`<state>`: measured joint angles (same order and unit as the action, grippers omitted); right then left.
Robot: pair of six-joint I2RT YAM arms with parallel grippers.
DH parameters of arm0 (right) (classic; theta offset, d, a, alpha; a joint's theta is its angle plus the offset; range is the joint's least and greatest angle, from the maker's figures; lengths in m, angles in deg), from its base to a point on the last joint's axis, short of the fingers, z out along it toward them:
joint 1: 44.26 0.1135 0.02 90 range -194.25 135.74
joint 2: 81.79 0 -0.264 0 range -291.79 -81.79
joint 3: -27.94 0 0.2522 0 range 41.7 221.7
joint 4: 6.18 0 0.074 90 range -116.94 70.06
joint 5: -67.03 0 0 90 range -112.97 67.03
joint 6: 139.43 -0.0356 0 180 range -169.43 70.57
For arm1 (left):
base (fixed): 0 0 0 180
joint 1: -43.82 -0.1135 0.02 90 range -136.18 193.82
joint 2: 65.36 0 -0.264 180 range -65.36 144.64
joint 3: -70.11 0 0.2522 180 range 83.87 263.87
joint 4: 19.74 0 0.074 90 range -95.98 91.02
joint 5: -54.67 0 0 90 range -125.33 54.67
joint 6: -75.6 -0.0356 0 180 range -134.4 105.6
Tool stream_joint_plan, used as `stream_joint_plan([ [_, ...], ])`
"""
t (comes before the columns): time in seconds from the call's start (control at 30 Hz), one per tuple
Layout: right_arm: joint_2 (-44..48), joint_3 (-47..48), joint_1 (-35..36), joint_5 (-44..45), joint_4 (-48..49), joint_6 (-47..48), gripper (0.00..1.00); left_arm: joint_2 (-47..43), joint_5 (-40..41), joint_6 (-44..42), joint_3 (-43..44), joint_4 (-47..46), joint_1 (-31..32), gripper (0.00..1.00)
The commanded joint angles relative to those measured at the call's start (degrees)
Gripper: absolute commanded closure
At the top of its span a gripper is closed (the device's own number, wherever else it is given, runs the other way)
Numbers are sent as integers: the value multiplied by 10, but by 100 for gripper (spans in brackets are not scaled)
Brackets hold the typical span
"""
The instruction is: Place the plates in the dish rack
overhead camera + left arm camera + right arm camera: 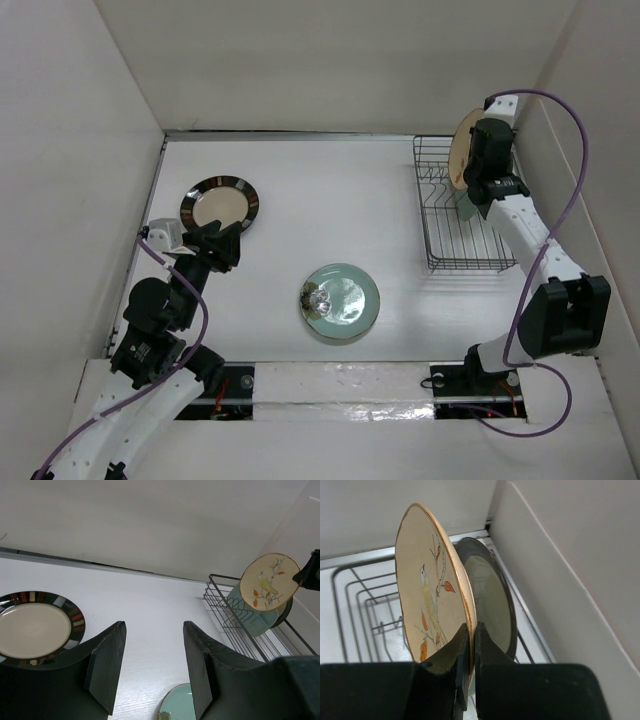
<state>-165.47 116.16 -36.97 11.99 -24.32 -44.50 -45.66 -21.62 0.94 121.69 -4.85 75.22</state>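
2 racked (dark-rim plate (492, 595), pale-green plate (252, 620)), R pincer (471, 630) clamping floral plate (427, 595) over dish rack (460, 268), L pincer (154, 627) open, striped plate (35, 627) + celadon plate (343, 302) pending.

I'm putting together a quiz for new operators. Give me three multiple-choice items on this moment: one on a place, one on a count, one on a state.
1. Where is the round green plate?
A) flat on the table
B) standing in the dish rack
C) leaning on the wall

2. How many plates lie flat on the table?
A) one
B) two
C) four

3. What is the right gripper doing?
A) hanging open
B) shut on a rack wire
C) shut on the bird-print plate

Answers:
1 A: the top view shows it lying mid-table.
2 B: only the green plate and the striped-rim plate lie there.
3 C: it pinches that plate's rim at the dish rack.
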Motion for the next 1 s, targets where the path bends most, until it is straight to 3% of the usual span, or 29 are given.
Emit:
stream_joint_plan([
  [0.0,4,62,14,78,115,39,100,5,-4,1,-6,-29,-2,53],
  [0.17,-17,66,37,128,145,112,100,6,-1,0,-6,-30,-2,53],
  [0.43,-57,35,56,152,182,155,100,6,-4,-1,-5,-29,-2,53],
  [0.57,-70,14,85,191,257,267,100,6,-5,-1,-6,-31,-2,53],
  [0.73,-81,19,85,195,252,279,100,5,-8,-1,-6,-31,-2,53],
  [0.97,-90,5,85,170,203,228,100,10,-13,0,-6,-31,-2,53],
])
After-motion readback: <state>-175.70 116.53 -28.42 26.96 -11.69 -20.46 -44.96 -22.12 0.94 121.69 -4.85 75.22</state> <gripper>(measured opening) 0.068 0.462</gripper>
